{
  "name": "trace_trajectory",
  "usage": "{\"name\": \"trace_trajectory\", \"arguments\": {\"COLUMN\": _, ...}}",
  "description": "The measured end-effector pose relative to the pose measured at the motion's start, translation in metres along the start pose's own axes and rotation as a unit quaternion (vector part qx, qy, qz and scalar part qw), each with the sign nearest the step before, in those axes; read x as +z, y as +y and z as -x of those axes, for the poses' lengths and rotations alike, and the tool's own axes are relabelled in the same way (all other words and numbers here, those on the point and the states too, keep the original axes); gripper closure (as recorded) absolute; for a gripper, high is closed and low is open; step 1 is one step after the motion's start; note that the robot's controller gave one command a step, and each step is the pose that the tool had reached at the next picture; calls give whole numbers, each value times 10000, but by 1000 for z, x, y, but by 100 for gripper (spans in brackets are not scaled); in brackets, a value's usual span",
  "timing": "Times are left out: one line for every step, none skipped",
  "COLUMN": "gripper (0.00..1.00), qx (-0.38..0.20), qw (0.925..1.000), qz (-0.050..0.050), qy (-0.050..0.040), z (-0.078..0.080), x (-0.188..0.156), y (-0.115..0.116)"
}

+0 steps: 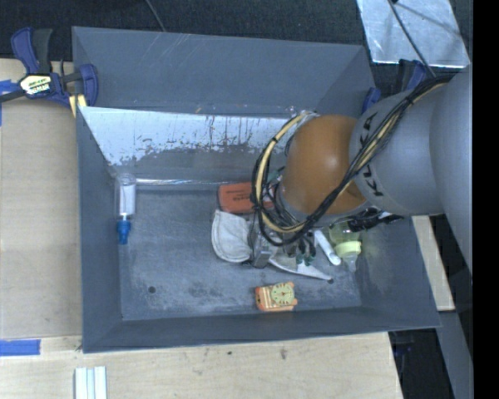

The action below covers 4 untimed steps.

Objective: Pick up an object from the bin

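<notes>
Fingers point down at the bin's middle, tucked under cables and the orange wrist cover; how far open they are cannot be told. They sit just beside a white rounded pouch. The grey arm slants in from the right edge.

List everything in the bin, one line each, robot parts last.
bin: one, grey metal
tube: one, clear with blue cap, left side
block: one, orange-red, back middle
soft pouch: one, white-grey, middle
small toy: one, orange and yellow, front middle
lump: one, yellow-green, right side
white pieces: count unclear, under the arm
arm: one, grey, with orange cover, from the right
hand: one, dark, beside the pouch
</notes>
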State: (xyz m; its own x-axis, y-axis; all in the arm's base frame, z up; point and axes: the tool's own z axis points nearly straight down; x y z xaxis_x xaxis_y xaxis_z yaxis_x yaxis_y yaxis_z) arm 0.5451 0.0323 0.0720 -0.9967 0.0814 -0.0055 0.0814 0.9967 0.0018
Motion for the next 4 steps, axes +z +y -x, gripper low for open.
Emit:
{"name": "trace_trajectory", "arguments": {"gripper": 100, "qx": 1, "qw": 10000, "qz": 0, "qy": 0, "z": 0, "x": 0, "y": 0}}
{"name": "trace_trajectory", "arguments": {"gripper": 100, "qx": -49, "qw": 10000, "qz": -11, "qy": 50, "z": -10, "x": -52, "y": 0}}
{"name": "trace_trajectory", "arguments": {"gripper": 100, "qx": -241, "qw": 9997, "qz": -12, "qy": 42, "z": -20, "x": -119, "y": 4}}
{"name": "trace_trajectory", "arguments": {"gripper": 100, "qx": -270, "qw": 9996, "qz": -10, "qy": 33, "z": -21, "x": -135, "y": 4}}
